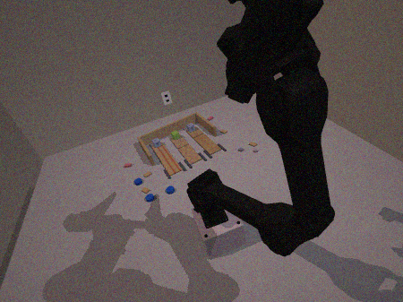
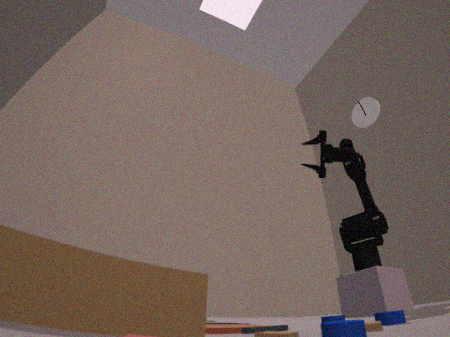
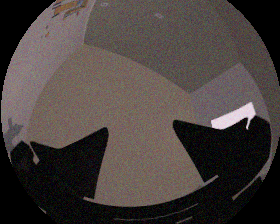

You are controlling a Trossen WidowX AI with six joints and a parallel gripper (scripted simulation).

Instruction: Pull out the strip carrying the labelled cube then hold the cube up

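Top view, from the left: three blue discs lie on the counter, near a low wooden enclosure. Along it run a red-striped strip with a grey-blue cube at its far end, a middle strip with a green cube, and a right strip with another grey-blue cube. Labels are too small to read, so I can't tell which cube is the labelled one. The hand is spread wide, gripping nothing, raised well above the counter.
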